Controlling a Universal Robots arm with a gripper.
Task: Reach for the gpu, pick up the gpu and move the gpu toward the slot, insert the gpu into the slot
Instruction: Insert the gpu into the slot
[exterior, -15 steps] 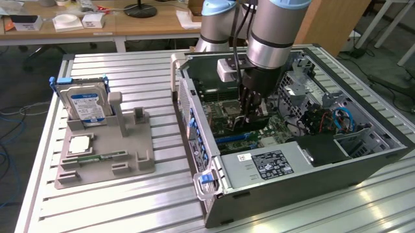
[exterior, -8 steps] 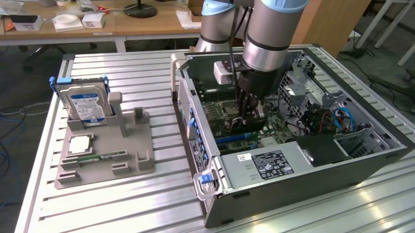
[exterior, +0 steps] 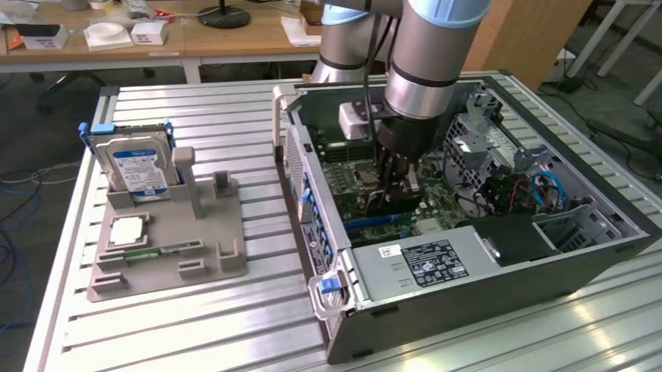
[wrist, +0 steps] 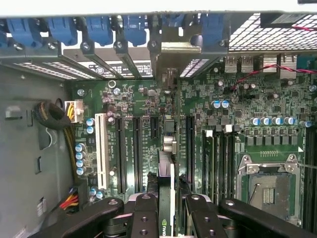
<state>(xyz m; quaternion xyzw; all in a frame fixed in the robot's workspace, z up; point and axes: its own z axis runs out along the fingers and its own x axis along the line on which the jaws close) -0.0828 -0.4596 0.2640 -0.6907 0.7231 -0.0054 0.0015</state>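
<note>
Carrying the gpu [wrist: 166,198] edge-on, your pincer [wrist: 167,208] pinches it, seemingly just above the slot [wrist: 169,124]; you need square alignment before pressing.

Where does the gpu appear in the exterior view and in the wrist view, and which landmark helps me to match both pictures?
Exterior view: the gpu stands on edge inside the open computer case, held by the gripper over the green motherboard.
Wrist view: the gpu is seen edge-on between the gripper's black fingers.
Shared landmark: the CPU socket.
</note>
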